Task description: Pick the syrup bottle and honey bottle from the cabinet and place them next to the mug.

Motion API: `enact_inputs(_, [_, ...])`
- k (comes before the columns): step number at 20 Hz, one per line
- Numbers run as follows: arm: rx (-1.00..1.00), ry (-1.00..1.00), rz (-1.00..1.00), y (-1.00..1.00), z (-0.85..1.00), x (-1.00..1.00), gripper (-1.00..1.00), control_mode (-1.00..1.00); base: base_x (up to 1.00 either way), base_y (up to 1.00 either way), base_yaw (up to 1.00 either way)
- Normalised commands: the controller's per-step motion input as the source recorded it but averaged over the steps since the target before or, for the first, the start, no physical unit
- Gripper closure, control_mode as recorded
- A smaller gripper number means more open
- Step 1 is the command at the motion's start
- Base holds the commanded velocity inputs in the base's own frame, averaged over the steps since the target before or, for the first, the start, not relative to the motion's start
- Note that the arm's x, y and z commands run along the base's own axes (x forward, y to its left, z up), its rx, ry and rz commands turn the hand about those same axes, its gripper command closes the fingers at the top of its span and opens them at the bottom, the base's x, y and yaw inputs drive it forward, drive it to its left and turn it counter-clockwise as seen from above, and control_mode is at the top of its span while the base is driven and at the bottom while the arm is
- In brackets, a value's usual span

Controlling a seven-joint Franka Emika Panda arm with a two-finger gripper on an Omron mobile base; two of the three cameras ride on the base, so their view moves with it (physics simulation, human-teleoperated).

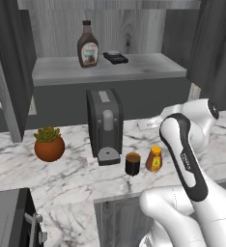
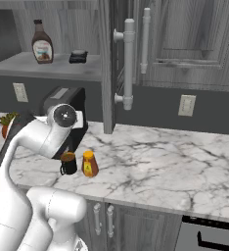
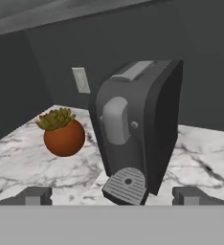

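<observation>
The tall dark brown syrup bottle (image 1: 88,46) (image 2: 42,43) stands upright on the pale shelf of the cabinet (image 1: 148,67) (image 2: 23,66). On the marble counter, the small orange honey bottle (image 1: 154,159) (image 2: 90,164) stands upright just right of the dark mug (image 1: 133,164) (image 2: 68,163), a small gap between them. My gripper (image 3: 114,196) is open and holds nothing. It hangs low over the counter and looks at the coffee machine (image 3: 133,124), with its two dark fingertips (image 3: 35,195) wide apart.
The dark coffee machine (image 1: 104,123) stands behind the mug. A terracotta plant pot (image 1: 49,144) (image 3: 63,134) sits to its left. A small dark flat object (image 1: 115,57) lies on the shelf right of the syrup bottle. An open cabinet door with a long handle (image 2: 128,63) hangs right of the shelf.
</observation>
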Motion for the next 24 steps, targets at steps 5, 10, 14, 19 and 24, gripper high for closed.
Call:
enact_inputs(5, [0.0,0.0,-0.03,0.14,0.73,-0.51,-1.0,-1.0,0.0,0.0,0.0])
enact_inputs(10, [0.0,0.0,-0.02,0.14,0.75,-0.59,-1.0,-1.0,0.0,0.0,0.0])
enact_inputs(14, [0.0,0.0,-0.05,0.22,0.84,-0.5,-1.0,-1.0,0.0,0.0,0.0])
enact_inputs(19, [0.0,0.0,-0.06,0.19,0.9,-0.25,-1.0,-1.0,0.0,0.0,0.0])
enact_inputs(24, [0.0,0.0,-0.06,0.22,0.8,-0.04,-1.0,-1.0,0.0,0.0,0.0])
